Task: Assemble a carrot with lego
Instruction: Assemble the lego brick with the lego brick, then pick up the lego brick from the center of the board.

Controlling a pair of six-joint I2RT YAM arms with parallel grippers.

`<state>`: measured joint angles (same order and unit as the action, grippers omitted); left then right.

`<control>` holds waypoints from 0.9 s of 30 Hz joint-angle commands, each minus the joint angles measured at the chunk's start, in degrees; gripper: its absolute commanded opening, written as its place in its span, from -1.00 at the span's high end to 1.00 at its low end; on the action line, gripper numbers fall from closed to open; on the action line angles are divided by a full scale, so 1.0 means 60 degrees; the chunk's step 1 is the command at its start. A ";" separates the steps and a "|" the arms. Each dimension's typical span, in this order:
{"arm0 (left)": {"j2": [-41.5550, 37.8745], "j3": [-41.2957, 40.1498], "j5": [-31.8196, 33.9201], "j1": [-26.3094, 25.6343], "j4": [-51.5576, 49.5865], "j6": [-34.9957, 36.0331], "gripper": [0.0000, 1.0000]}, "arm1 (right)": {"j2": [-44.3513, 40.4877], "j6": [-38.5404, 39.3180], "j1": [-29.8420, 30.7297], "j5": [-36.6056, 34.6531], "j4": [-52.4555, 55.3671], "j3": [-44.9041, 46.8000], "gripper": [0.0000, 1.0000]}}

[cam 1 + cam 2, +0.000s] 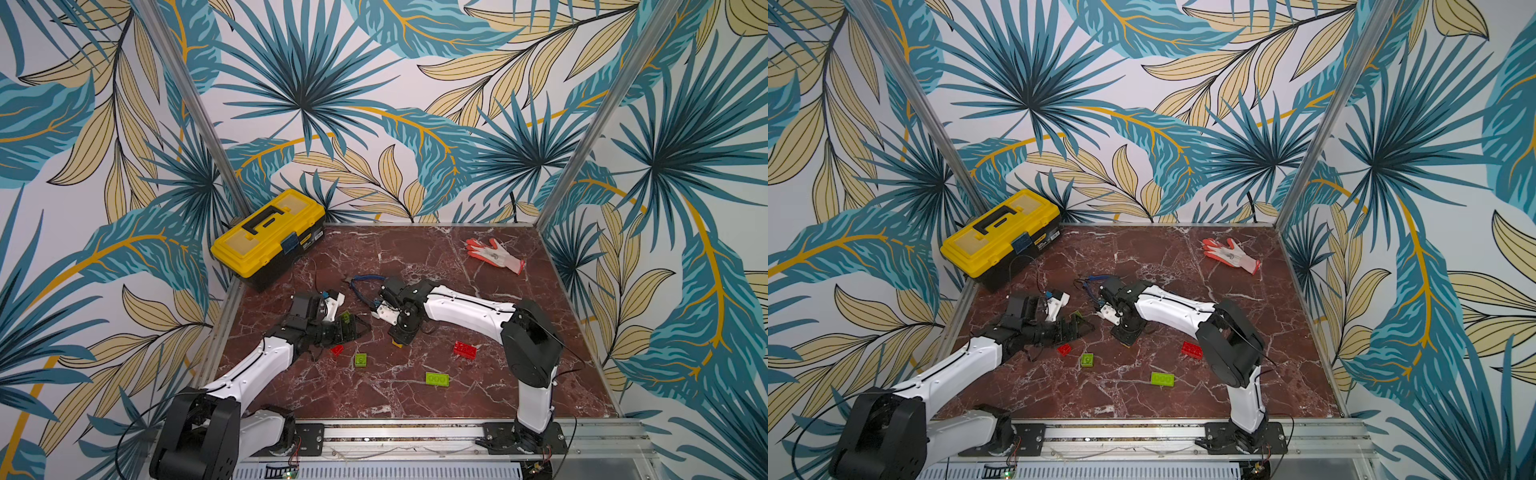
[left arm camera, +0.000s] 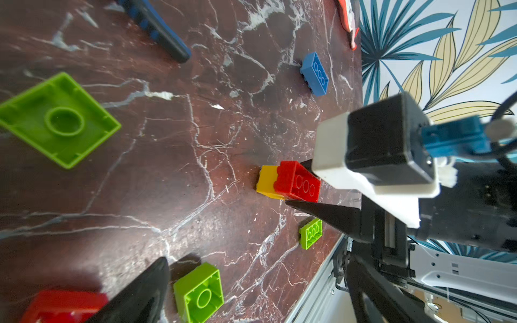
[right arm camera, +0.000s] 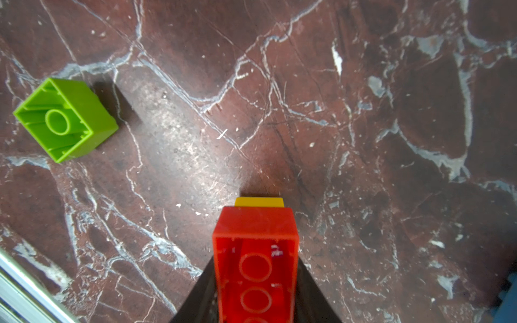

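**Seat the red brick squarely, then let go**

The carrot's start, an oblong red plastic brick (image 3: 253, 229) on a small yellow plastic brick (image 3: 259, 202), stands well in front of the yellow plastic toolbox (image 1: 270, 232). My right gripper (image 3: 256, 261) pinches the red one; I'd press straight down before releasing. The left gripper (image 1: 357, 328) is spread wide. I count three red bricks, three lime-green bricks (image 1: 437, 379), one blue brick (image 2: 314, 74) and one yellow.

The left gripper (image 1: 363, 328) is lying low and nearly level, fingers spreading wide apart. The right gripper (image 1: 397, 340) is pointing straight down, fingers (image 3: 310, 296) pinching a red brick (image 3: 255, 268).
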<state>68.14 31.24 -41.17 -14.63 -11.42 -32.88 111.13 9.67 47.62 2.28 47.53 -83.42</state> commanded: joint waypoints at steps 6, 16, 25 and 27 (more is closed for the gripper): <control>0.0230 -0.0080 -0.0256 -0.0167 0.0731 -0.0243 -0.99 | -0.0287 -0.0534 -0.0002 0.0310 0.0120 -0.0077 -0.20; -0.1361 -0.0570 -0.0725 -0.0194 0.1566 -0.0466 -0.99 | -0.1882 -0.0806 -0.0596 0.0033 0.0265 0.0201 -0.69; 0.0676 0.0464 0.0054 -0.0897 0.1574 -0.0417 -0.99 | -0.2740 -0.0302 -0.2951 -0.0319 -0.0209 0.1102 -0.89; 0.1427 0.0860 0.0202 -0.1076 0.1567 -0.0246 -0.99 | -0.2444 -0.0083 -0.3381 -0.0390 -0.0378 0.1167 -0.83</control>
<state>72.53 33.56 -41.89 -19.90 -2.72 -35.81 93.91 6.96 29.26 1.34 46.13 -78.63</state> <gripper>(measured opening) 0.994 0.920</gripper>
